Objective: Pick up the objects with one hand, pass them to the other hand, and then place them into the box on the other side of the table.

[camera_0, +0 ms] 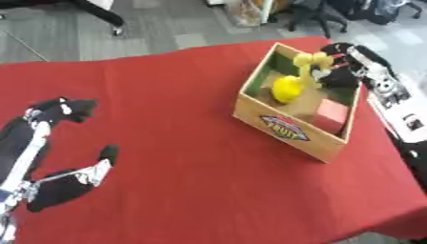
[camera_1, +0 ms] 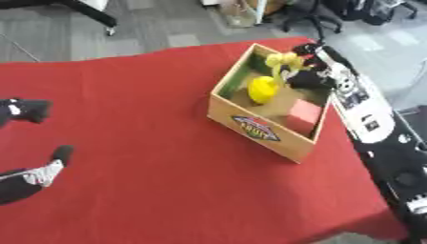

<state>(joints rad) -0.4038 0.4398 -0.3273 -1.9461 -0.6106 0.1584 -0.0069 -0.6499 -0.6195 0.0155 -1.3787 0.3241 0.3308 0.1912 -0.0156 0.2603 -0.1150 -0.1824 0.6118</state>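
While over the box (camera_0: pixel 288 128), right hand (camera_0: pixel 338 66): fingers opened, letting go of a yellow object (camera_0: pixel 307 64), upper right.
Left hand (camera_0: pixel 63 143): fingers spread, lower left.

Open red counter (camera_0: pixel 192 143) between left hand (camera_0: pixel 58 183) and box (camera_0: pixel 283 126); inside, crowded by right hand (camera_0: pixel 338 66), yellow objects (camera_0: pixel 288 88), pink block (camera_0: pixel 332 113).

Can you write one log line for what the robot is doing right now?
right hand: over box, letting go of yellow thing | left hand: idle, open | box: yellow ball, pink block
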